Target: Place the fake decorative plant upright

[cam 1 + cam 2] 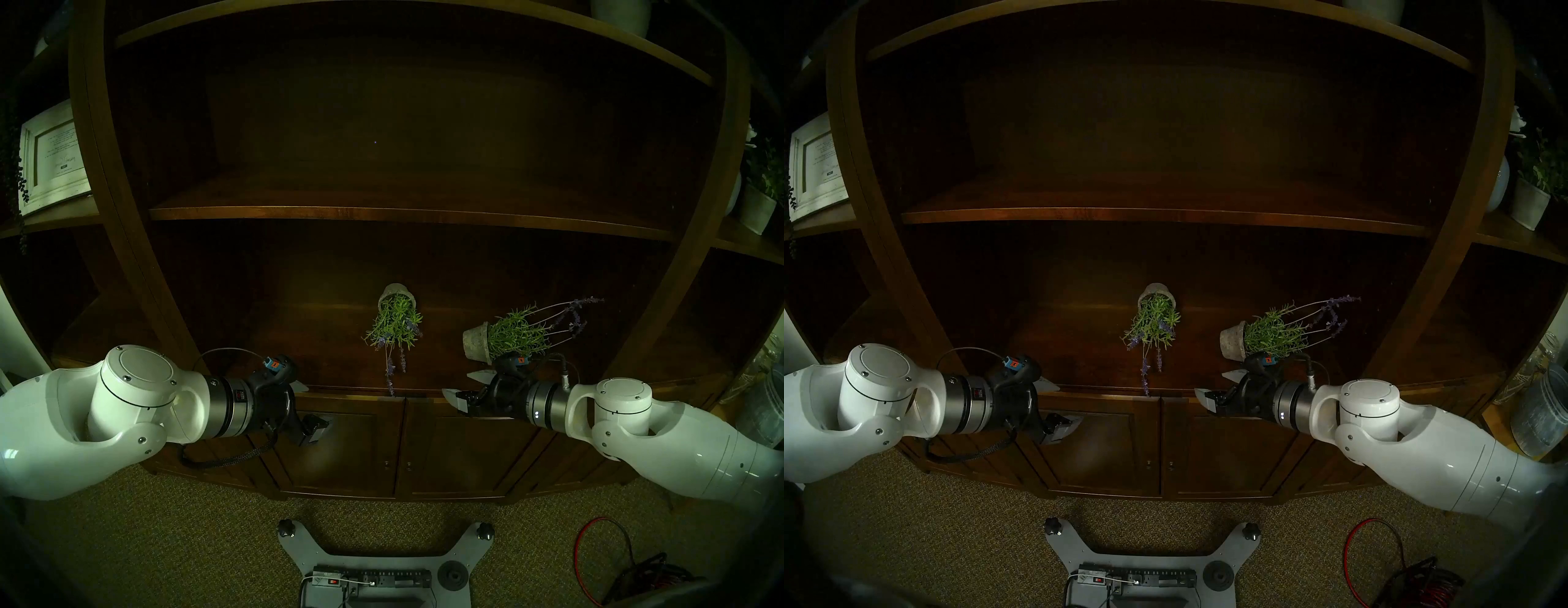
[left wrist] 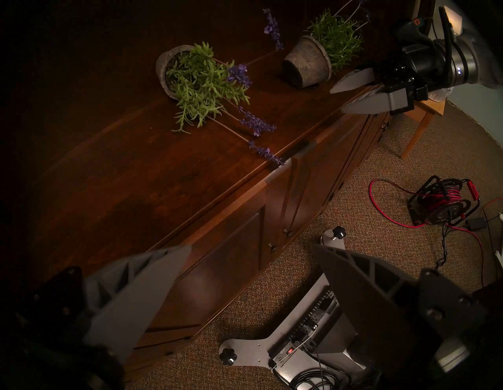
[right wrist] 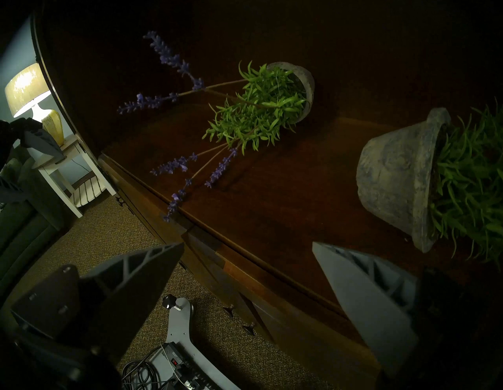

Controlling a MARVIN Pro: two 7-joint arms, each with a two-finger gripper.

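Two fake lavender plants lie tipped on the cabinet top [image 1: 297, 339]. Right plant [image 1: 515, 335] lies just beyond the right gripper [image 1: 466, 388], pot base pointing left, not touching; jaws wide, empty. Middle plant [image 1: 396, 322] lies between the grippers, one flower stem overhanging the edge. The right wrist view shows a lit lamp [image 3: 30, 90]. Left gripper [image 1: 312, 407] hangs off the cabinet front, angled down, wide, empty.

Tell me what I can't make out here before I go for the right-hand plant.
- Right plant: the head view hides its lower foliage behind the right gripper; the right wrist view's edge cuts off its flowers.
- Where its pot meets the counter: too dark to judge.
- Middle plant: the pot's base faces away in every view.
- Shelf interiors: too dark.
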